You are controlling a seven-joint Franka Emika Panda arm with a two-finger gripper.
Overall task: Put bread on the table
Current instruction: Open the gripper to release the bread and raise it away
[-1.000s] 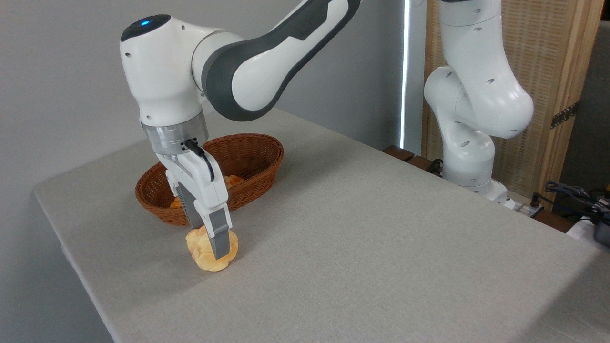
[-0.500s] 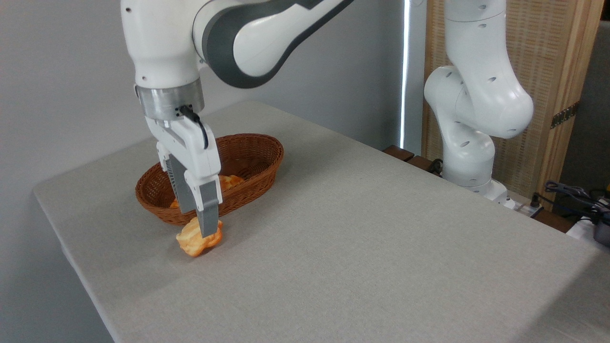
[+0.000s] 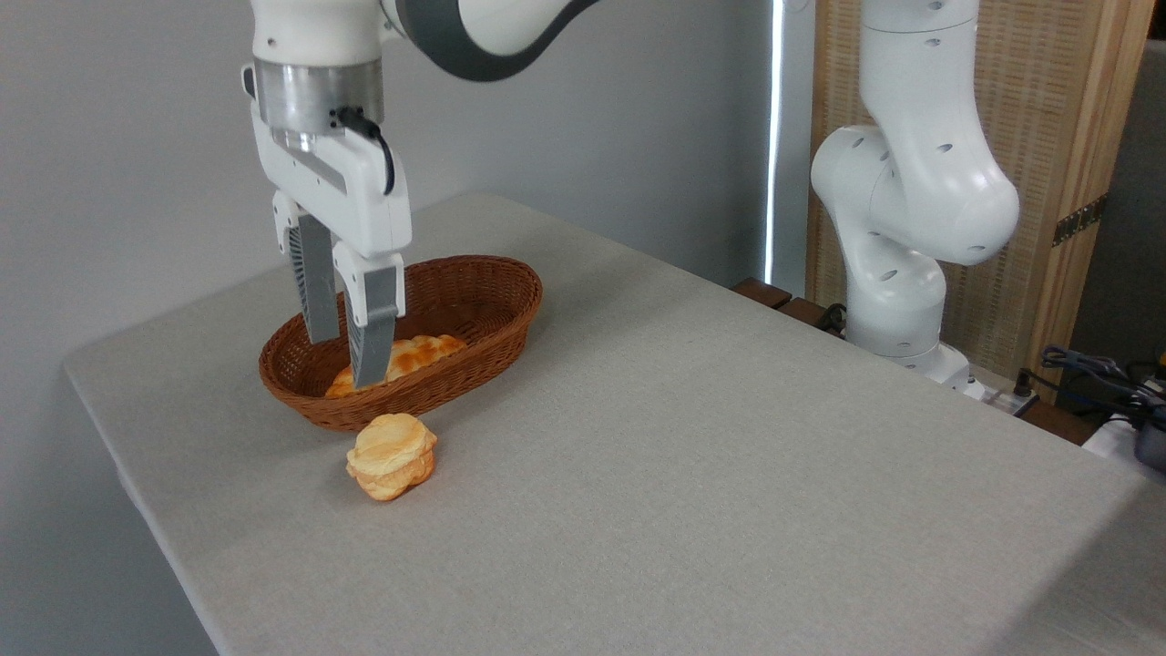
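Both fingers of the hand (image 3: 344, 361) seemingly parted, empty.

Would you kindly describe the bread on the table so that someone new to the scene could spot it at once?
Find the brown wicker basket near the left end of the grey cloth-covered table. Just in front of it, lying on the cloth, is the bread, a small round pale-golden bun. Unlike the longer orange-brown pastry inside the basket, it is puffy, two-layered and lies outside.
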